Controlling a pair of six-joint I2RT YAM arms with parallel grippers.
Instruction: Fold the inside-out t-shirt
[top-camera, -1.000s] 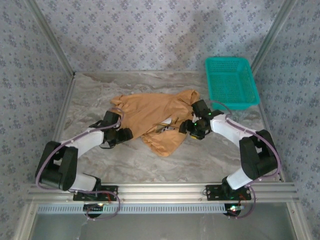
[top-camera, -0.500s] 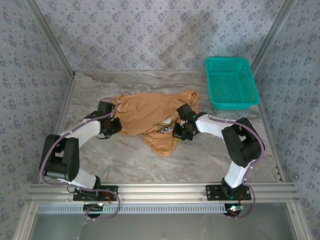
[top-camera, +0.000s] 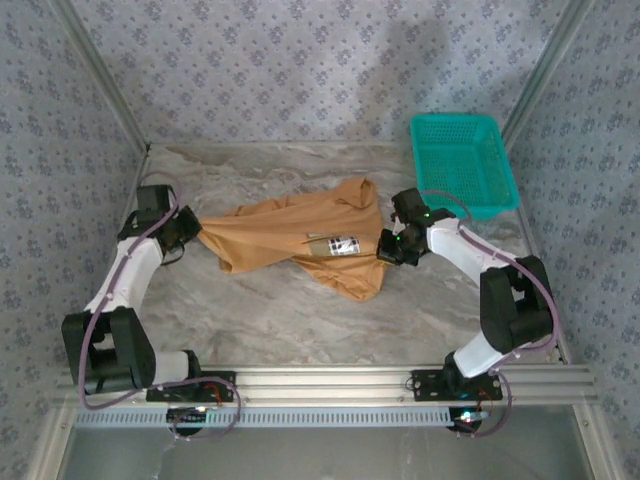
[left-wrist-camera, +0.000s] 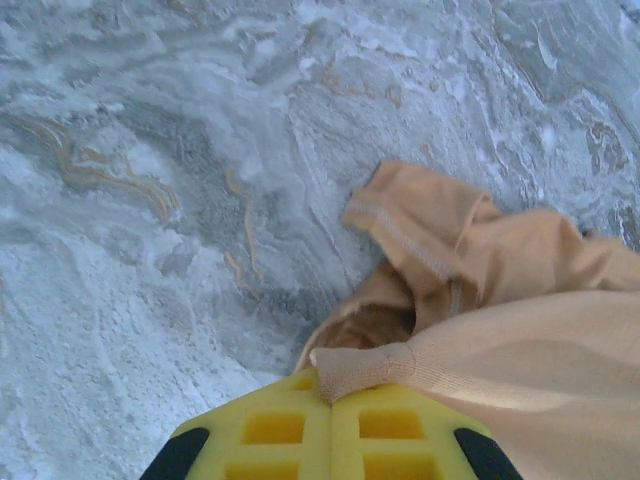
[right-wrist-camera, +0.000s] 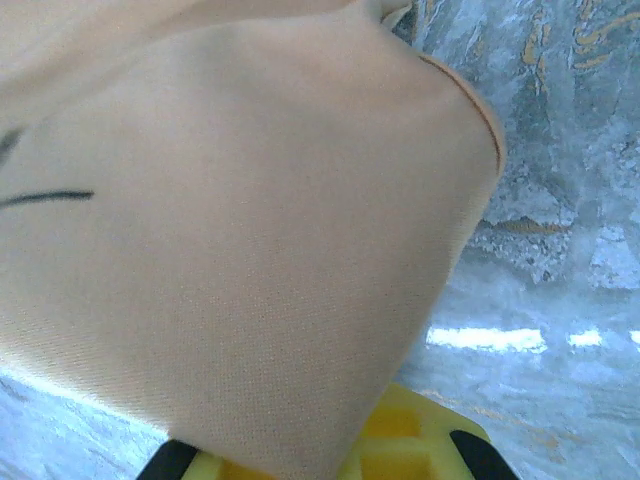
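Top external view: finds the inside-out t-shirt (top-camera: 285, 232) spread on the table (top-camera: 300, 320), long axis running left to right, tapering to a pinched point at the left and widening toward the right, with one lobe dropping nearward. Shows white and dark labels (top-camera: 340, 245) face up on its right part. Places the left hand (top-camera: 190, 232) at the left tip and the right hand (top-camera: 388, 247) at the right edge. Left wrist: shows yellow fingers (left-wrist-camera: 400, 425) clenched on a bunched fold of cloth. Right wrist: shows cloth gripped in the right hand (right-wrist-camera: 370, 445) and raised off the table. Sets the teal basket (top-camera: 455, 119) far right, apart from the shirt.
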